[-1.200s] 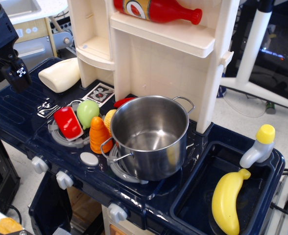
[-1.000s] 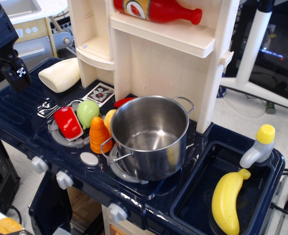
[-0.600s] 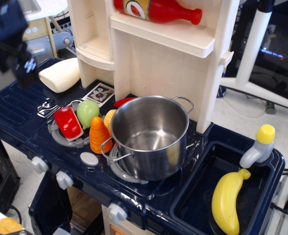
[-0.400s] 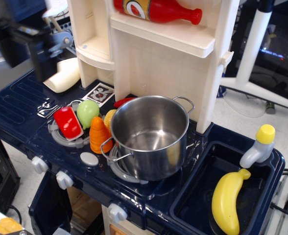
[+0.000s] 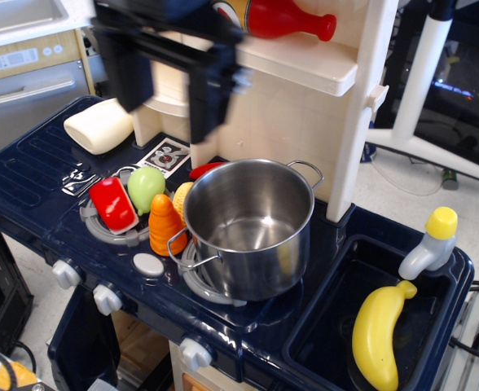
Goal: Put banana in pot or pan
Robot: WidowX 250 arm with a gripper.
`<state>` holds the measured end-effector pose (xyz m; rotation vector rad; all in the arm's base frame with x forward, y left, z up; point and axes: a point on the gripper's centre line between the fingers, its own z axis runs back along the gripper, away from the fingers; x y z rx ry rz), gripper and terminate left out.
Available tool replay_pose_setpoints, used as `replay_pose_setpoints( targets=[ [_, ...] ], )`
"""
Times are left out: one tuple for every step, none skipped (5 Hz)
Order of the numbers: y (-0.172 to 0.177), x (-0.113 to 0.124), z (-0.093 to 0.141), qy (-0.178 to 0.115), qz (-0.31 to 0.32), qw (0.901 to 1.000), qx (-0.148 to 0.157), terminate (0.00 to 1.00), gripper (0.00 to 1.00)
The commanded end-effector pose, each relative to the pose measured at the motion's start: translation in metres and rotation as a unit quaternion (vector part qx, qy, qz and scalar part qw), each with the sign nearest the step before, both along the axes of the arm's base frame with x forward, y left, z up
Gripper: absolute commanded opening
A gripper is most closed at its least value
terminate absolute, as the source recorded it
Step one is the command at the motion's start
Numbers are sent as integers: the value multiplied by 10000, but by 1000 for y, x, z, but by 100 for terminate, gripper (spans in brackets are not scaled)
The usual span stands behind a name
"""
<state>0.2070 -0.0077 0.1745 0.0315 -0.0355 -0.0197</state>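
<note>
Hovering gripper, banana far right

Hanging blurred over the upper left of the toy kitchen, the gripper (image 5: 168, 90) has its two dark fingers spread wide with nothing between them. Below and right of it stands the empty steel pot (image 5: 250, 224) on the burner. Well apart, at far right, the banana (image 5: 380, 332) lies in the sink (image 5: 321, 326).

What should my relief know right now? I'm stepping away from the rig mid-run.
Gripper: open, empty, blurred, in the air above the stove's left side, well short of the sink.
Banana: lying in the sink basin at right, below the toy faucet, untouched.
Pot: upright on the burner, nothing inside.
Done: nothing placed yet.
Left: reach the banana, grasp it, carry it over, drop it in the pot.
</note>
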Motion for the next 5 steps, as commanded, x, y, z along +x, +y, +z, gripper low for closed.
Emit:
replay_pose_setpoints(
  targets=[
    [-84,25,-13,-411,768,9943,613,0,100],
    [-134,29,-17,-225,743,9961,425,0,100],
    [-184,25,-56,-517,736,9958,146,0,100],
    [-187,27,-86,-824,488,9945,432,0,100],
    [-175,27,-120,-936,500,9921,665,0,100]
  ],
)
